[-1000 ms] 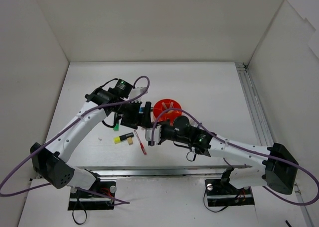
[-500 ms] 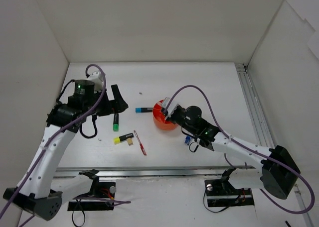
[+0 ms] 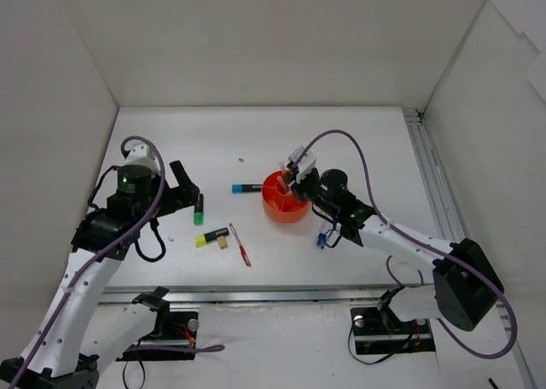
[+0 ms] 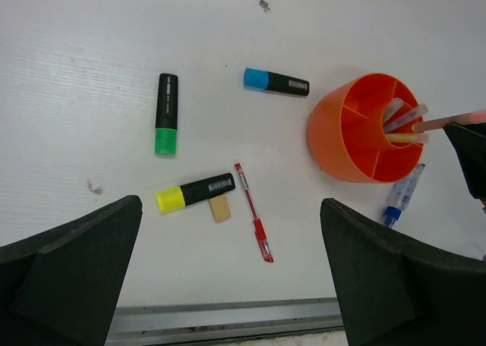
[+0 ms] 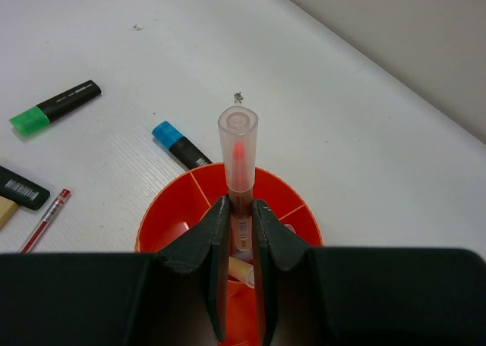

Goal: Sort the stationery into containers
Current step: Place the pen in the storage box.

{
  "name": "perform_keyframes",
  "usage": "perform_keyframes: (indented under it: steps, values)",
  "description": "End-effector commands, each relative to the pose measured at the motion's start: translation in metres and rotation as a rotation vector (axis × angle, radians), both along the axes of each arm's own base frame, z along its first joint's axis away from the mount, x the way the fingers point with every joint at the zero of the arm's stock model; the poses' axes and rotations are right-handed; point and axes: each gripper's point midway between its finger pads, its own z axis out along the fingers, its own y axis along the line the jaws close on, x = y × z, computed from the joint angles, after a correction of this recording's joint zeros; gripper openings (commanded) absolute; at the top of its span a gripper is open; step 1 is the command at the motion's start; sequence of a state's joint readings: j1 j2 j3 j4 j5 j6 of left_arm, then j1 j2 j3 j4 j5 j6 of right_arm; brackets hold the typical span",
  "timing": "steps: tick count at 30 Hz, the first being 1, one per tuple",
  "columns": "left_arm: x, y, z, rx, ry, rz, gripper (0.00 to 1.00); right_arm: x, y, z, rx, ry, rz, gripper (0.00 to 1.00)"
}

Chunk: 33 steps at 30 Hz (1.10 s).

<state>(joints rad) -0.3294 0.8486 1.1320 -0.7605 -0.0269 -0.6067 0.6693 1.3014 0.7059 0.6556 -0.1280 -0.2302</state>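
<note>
Evidently the right claw (image 5: 241, 209) is pinched shut on a pink pen (image 5: 238, 145), holding it upright over the orange tub (image 5: 163, 202), probably so it can drop into a compartment beside the other pens (image 4: 401, 117) leaning there. The left claw (image 3: 186, 187) hangs wide open and empty, well left of the tub near the green-capped highlighter (image 4: 166, 112), likely its next pick off the worktop (image 4: 91, 42).

The tub (image 3: 275, 208) sits mid-table. Just left of it and slightly behind lies the nearest highlighter (image 3: 246, 188). Farther left, well apart from the tub, lies the far-left highlighter (image 3: 199, 208). Before both lies the front highlighter (image 3: 212, 236), with the eraser (image 3: 223, 243) against its near side and the thin pen (image 3: 240, 244) just to its right. The marker (image 3: 322, 236) lies just beside the tub, to its right front. Several pens (image 4: 399, 112) lean inside the tub's compartments. The held pen (image 5: 238, 156), pinched in the right gripper (image 5: 241, 203), hangs over the tub.
</note>
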Motion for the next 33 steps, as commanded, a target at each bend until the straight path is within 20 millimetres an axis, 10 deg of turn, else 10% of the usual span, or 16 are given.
perform_keyframes:
  steps: [1,25,33]
  values:
    - [0.016,0.001,0.009,-0.005,-0.045,0.035,1.00,0.014,0.013,0.046,0.131,-0.085,0.020,0.00]
    - [0.018,0.006,-0.020,0.022,0.090,0.060,1.00,0.017,0.003,0.016,0.163,-0.062,-0.026,0.12]
    - [0.016,0.011,-0.034,0.020,0.154,0.092,1.00,0.008,0.002,0.031,0.188,-0.090,0.001,0.37]
